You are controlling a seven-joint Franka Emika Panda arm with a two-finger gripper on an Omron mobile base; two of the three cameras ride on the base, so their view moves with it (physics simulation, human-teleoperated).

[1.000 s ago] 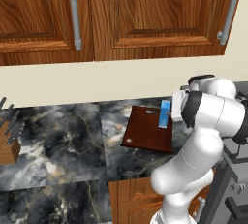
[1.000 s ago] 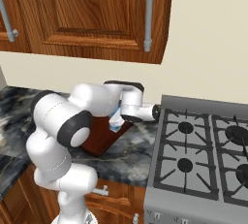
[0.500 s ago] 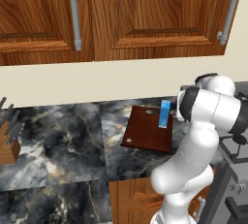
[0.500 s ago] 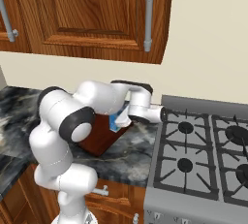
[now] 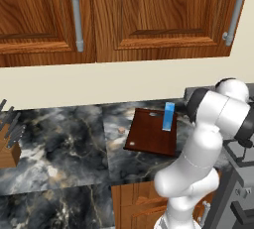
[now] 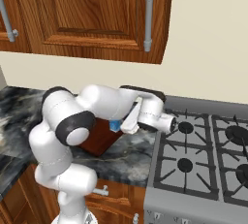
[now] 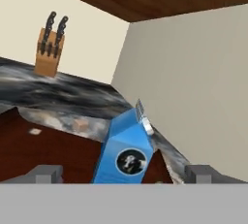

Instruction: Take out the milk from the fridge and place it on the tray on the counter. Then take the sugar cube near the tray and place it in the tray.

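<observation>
Milk carton (image 5: 169,116) stands upright on wooden tray (image 5: 147,139), near its far edge, on countertop (image 5: 74,143). Pincer (image 7: 125,174) spread wide, clear of carton, not gripping. Sugar cube (image 7: 81,124) beside tray awaits pickup.

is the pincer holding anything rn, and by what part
Nothing is held: the pincer is open, its fingertips apart and clear of the milk standing on the tray.

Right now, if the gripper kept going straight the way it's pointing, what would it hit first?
Most likely the milk: it stands on the tray straight ahead of the open gripper, beyond the fingertips. How near is hard to judge.
</observation>
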